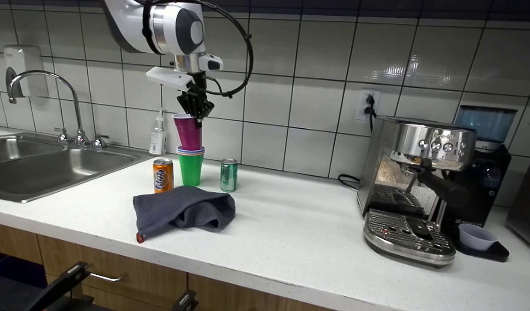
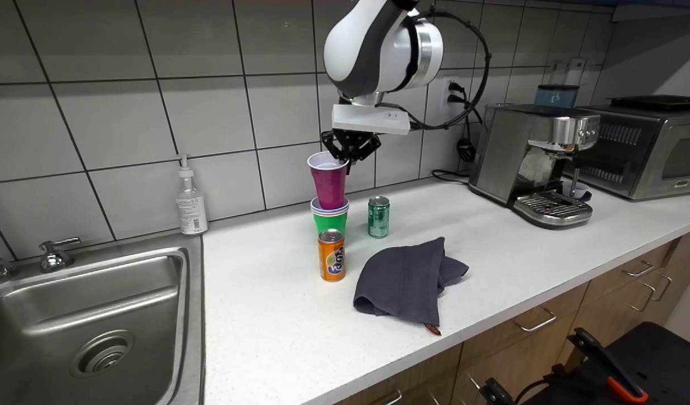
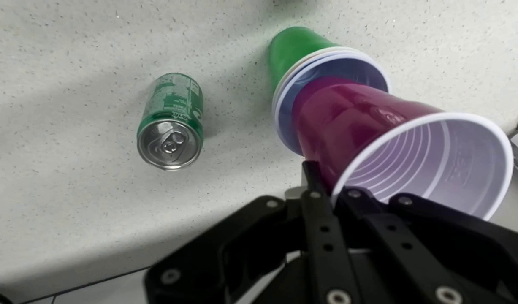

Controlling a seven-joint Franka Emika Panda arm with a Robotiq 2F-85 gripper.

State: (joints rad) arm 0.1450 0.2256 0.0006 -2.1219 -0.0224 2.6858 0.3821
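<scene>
My gripper (image 3: 332, 185) is shut on the wall of a magenta cup (image 3: 347, 114) with a white inside. One finger (image 3: 313, 173) lies along the cup's outside; the other goes in over the rim, its tip hidden. The magenta cup (image 1: 188, 134) leans slightly, its lower end within the mouth of a cup stack (image 1: 190, 169), green outside with blue and pale rims. Whether it rests on the stack's bottom cannot be seen. Beside the stack stand an orange Fanta can (image 2: 332, 257) and a green can (image 2: 378, 217), both upright.
A crumpled dark grey cloth (image 1: 178, 209) lies in front of the cups, a small red thing (image 2: 432, 329) showing at its edge. A clear pump bottle (image 2: 191, 205) stands by the sink (image 2: 194, 315). An espresso machine (image 1: 379, 149) occupies the counter's far end.
</scene>
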